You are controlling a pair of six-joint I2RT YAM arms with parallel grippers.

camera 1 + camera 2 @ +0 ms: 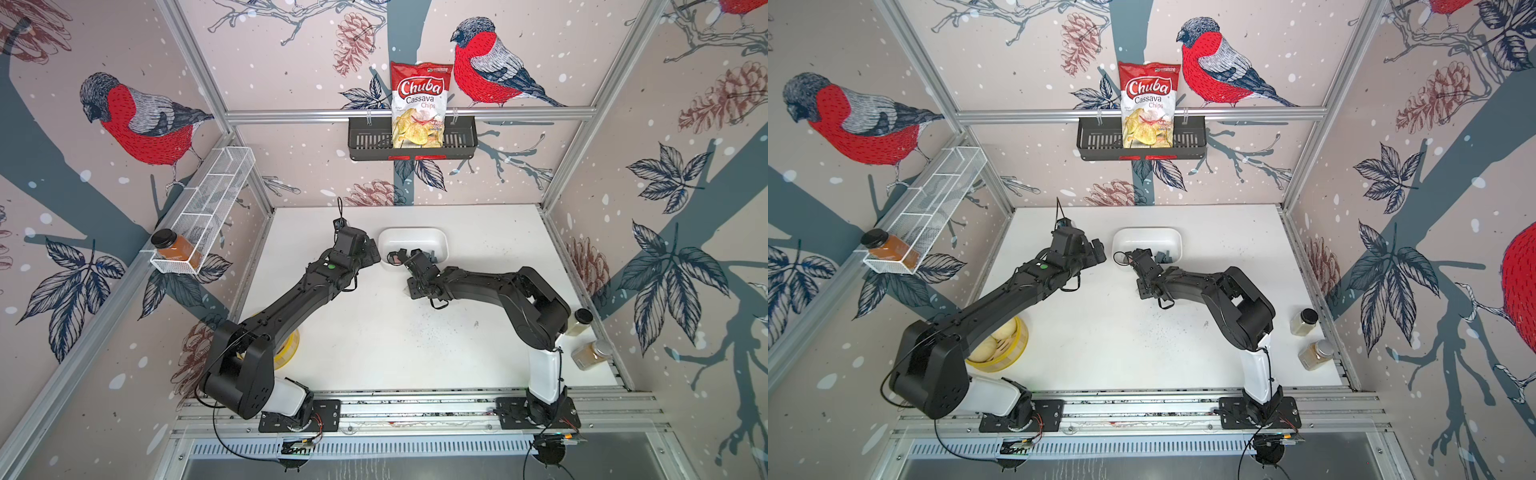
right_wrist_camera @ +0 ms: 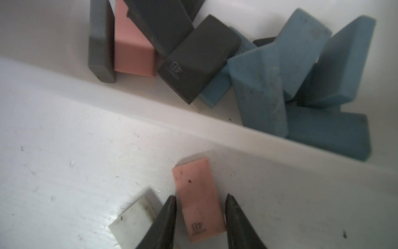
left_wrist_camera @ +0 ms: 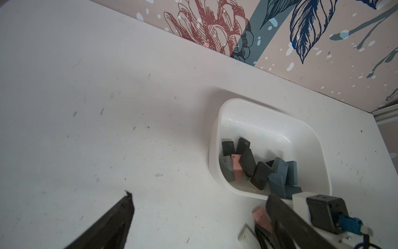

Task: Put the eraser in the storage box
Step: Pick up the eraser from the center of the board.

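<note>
A pink eraser (image 2: pixel 198 198) lies flat on the white table just outside the storage box (image 2: pixel 150 103), a white tub holding several grey, blue and pink erasers (image 3: pixel 258 170). My right gripper (image 2: pixel 201 196) straddles the pink eraser, one finger on each long side with only a thin gap, and the eraser rests on the table. In both top views the right gripper (image 1: pixel 397 257) (image 1: pixel 1131 257) sits at the middle of the storage box's near side. My left gripper (image 3: pixel 200 195) hovers wide open and empty left of the box, also seen in a top view (image 1: pixel 374 251).
A white eraser (image 2: pixel 135 217) lies right beside the right gripper's finger. A chips bag (image 1: pixel 419 104) stands in a black basket on the back wall. A wire rack (image 1: pixel 208 208) with a jar hangs left. A yellow steamer (image 1: pixel 1000 345) and two spice jars (image 1: pixel 1308 332) stand near the front.
</note>
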